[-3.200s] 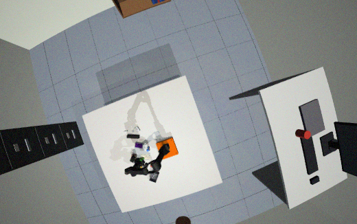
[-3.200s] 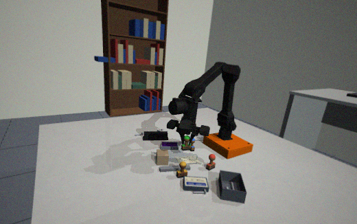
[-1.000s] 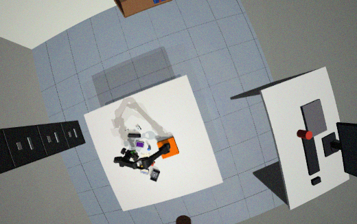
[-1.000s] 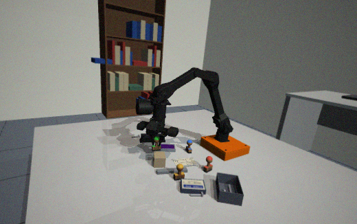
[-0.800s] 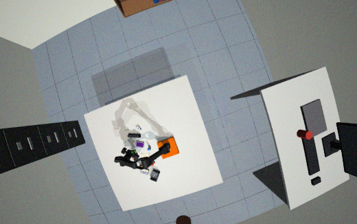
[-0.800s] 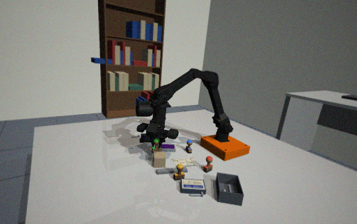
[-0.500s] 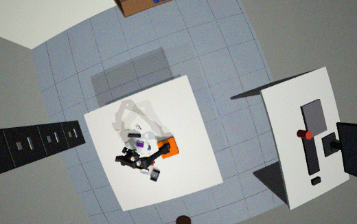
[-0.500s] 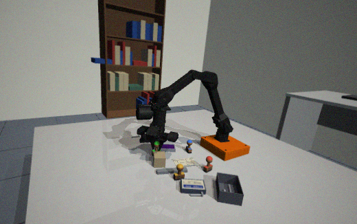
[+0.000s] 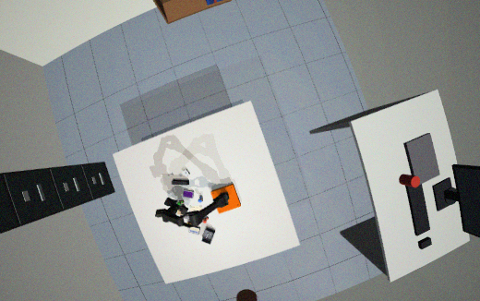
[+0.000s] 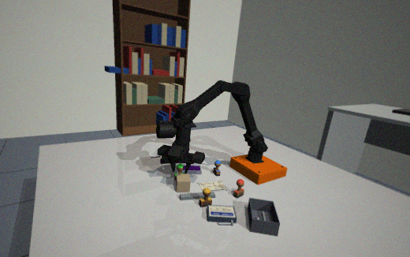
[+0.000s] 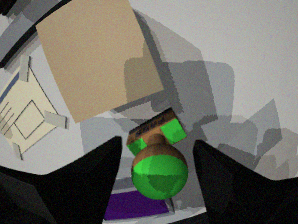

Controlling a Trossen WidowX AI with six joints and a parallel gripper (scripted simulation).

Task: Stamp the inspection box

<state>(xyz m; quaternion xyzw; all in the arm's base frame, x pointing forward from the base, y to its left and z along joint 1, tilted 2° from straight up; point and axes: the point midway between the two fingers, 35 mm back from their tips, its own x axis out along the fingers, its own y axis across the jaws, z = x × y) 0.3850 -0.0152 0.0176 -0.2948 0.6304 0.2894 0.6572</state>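
Observation:
The green-knobbed stamp (image 10: 180, 167) (image 11: 160, 172) appears upright on the bench behind the tan block; its label is too blurred to read. My gripper (image 10: 180, 170) (image 11: 158, 144) is open, pointing down, with one finger on each side of the stamp and a gap beside the knob on both sides in the wrist view. The cream card (image 10: 213, 186) (image 11: 20, 95) lies flat under clips, and a square box outline shows on it in the wrist view. The purple ink pad (image 9: 187, 194) (image 10: 193, 169) (image 11: 135, 206) lies close by the stamp, partly hidden in the wrist view.
The tan block (image 10: 183, 183) (image 11: 100, 60) stands in front of the stamp, to one side of the card. Blue (image 10: 217, 167), red (image 10: 239, 188) and yellow (image 10: 206, 197) stamps stand around the card. A grey bar (image 10: 189, 196), a labelled case (image 10: 221, 214) and a dark open tray (image 10: 262, 226) lie in front.

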